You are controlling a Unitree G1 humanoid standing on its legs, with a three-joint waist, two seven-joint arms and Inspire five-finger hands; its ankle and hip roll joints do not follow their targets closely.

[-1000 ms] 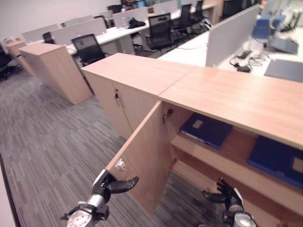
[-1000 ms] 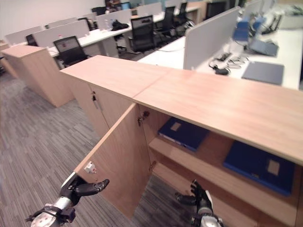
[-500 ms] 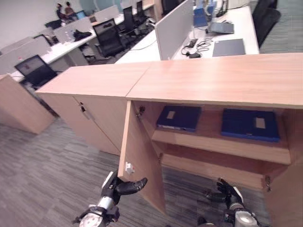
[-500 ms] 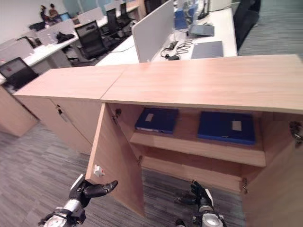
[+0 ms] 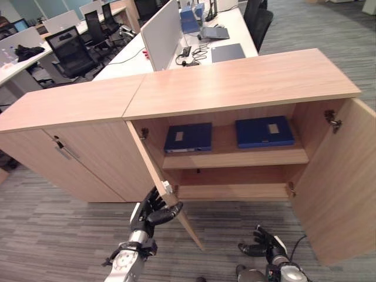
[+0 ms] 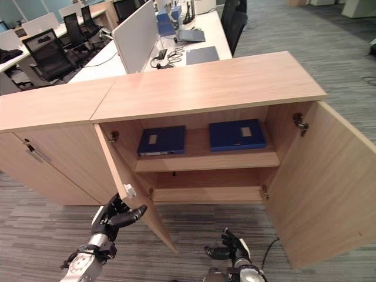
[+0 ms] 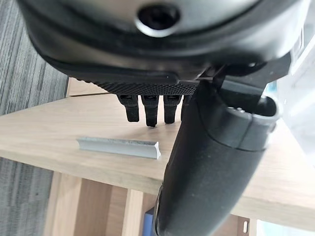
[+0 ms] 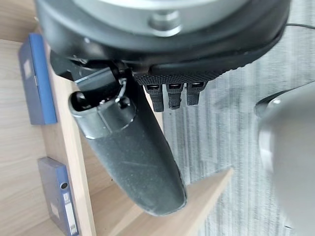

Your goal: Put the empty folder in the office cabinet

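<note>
The office cabinet (image 5: 241,82) stands with both doors swung out. Two blue folders lie flat on its upper shelf, one at the left (image 5: 188,137) and one at the right (image 5: 264,131); the right wrist view shows them too (image 8: 37,78). My left hand (image 5: 151,210) is open against the outer face of the left door (image 5: 154,161), its fingers reaching up beside the small pale handle (image 7: 118,146) and its thumb pointing past the door's edge. My right hand (image 5: 267,247) hovers low over the carpet in front of the cabinet, open with spread fingers and holding nothing.
The right door (image 5: 335,182) sticks out toward me at the right. A closed cabinet (image 5: 76,158) adjoins on the left. Desks, a grey partition (image 5: 158,26) and black chairs stand behind. Grey carpet (image 5: 59,235) lies in front.
The camera has swung round, so the cabinet is now seen from the front with both doors in sight. My left hand has closed in on the left door's handle. The folders lie as before.
</note>
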